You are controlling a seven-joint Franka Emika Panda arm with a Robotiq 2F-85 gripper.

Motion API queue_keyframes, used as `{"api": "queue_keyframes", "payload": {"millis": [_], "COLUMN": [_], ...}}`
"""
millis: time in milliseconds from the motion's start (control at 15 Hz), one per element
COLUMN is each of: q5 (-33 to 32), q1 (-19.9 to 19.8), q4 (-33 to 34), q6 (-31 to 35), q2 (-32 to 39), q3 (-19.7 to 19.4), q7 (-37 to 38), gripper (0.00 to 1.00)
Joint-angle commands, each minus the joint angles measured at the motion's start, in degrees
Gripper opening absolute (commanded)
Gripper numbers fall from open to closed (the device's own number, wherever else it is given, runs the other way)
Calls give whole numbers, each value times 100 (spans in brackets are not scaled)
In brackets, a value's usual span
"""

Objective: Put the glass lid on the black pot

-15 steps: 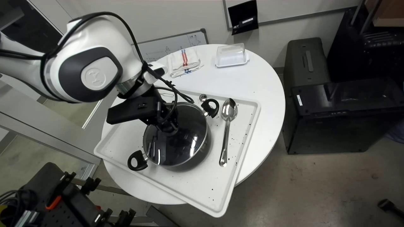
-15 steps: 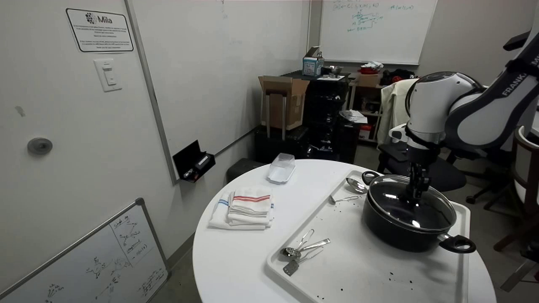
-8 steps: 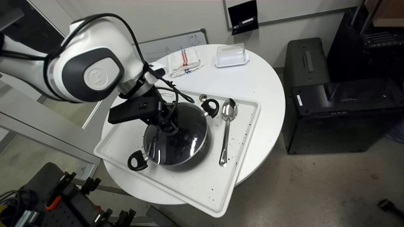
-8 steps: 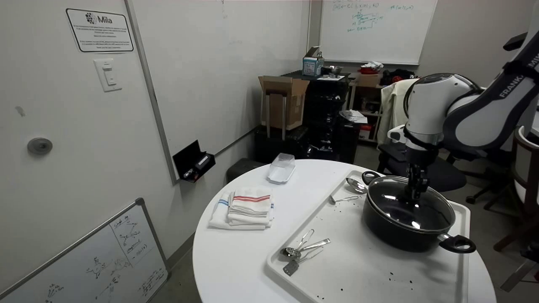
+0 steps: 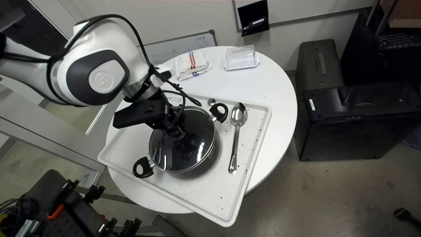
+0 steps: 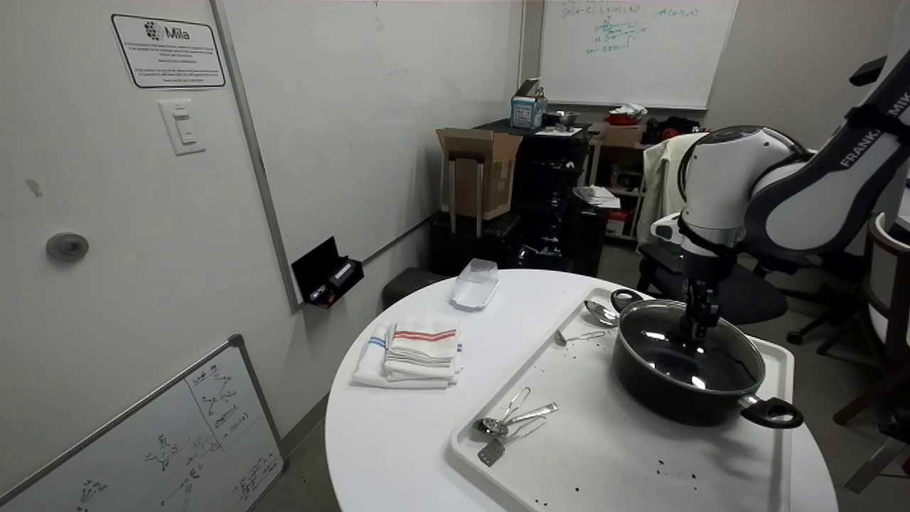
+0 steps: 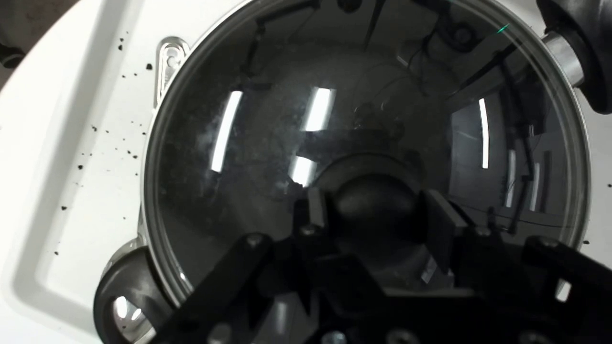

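Two pads (image 7: 443, 228) of my gripper (image 7: 377, 210) stand part-way apart, closed against either side of the dark knob (image 7: 375, 196), so I have hold of the glass lid (image 7: 267, 129). It is over the mouth of the black pot (image 6: 661, 395) in both exterior views; I cannot tell whether it is fully seated. The pot stands on a white tray (image 5: 207, 199), a large silver spoon (image 5: 236, 140) lying beside it. Folded towels (image 6: 421, 352) lie on the round table (image 5: 279, 89), outside the tray.
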Motion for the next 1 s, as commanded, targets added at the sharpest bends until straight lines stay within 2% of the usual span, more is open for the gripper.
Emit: {"api": "queue_keyframes", "payload": {"millis": [0, 400, 467, 533, 733, 933], "q5": [225, 529, 560, 587, 588, 558], "q1": [-41, -153, -149, -149, -108, -88], "q4": [57, 129, 141, 142, 153, 155], "q6": [-96, -314, -341, -332, -274, -260], "q2": [-33, -2, -4, -12, -66, -143], "q3": [93, 210, 207, 205, 173, 160], "q7": [-76, -154, -131, -123, -84, -79], "gripper": [25, 25, 75, 77, 97, 100]}}
